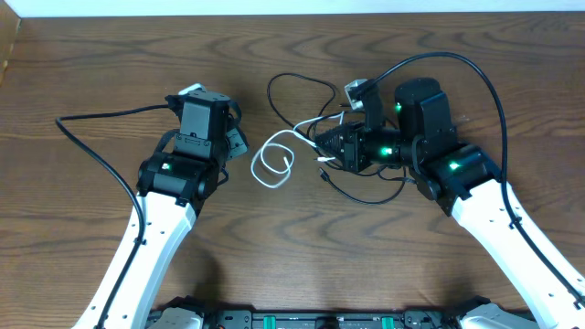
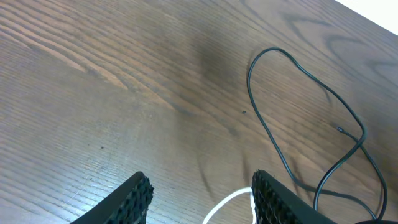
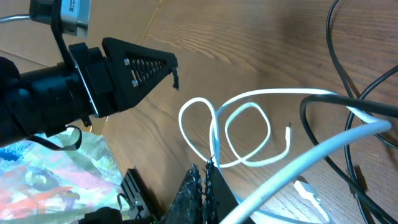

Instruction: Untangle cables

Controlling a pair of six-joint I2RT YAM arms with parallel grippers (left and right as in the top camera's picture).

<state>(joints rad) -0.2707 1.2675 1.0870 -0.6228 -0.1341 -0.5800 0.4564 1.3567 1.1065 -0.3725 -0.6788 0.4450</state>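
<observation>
The white cable point(image 1: 271, 164) hangs in small loops above the wooden table between the arms; the right wrist view shows those loops point(image 3: 249, 134). My right gripper point(image 1: 316, 143) point(image 3: 209, 163) is shut, with a strand of the white cable running into its tips. The black cable point(image 1: 302, 87) point(image 2: 273, 124) point(image 3: 336, 56) curves in a wide loop behind it and trails under the right arm. My left gripper point(image 1: 236, 137) point(image 2: 202, 193) stands open just left of the loops. A bit of the white cable point(image 2: 227, 202) hangs beyond its fingers, untouched.
Thick black arm cables run across the table at the left point(image 1: 91, 137) and arch over the right arm point(image 1: 475, 73). A white plug end point(image 3: 308, 190) lies near the right gripper. The table's far edge point(image 1: 292, 11) is close behind the black loop.
</observation>
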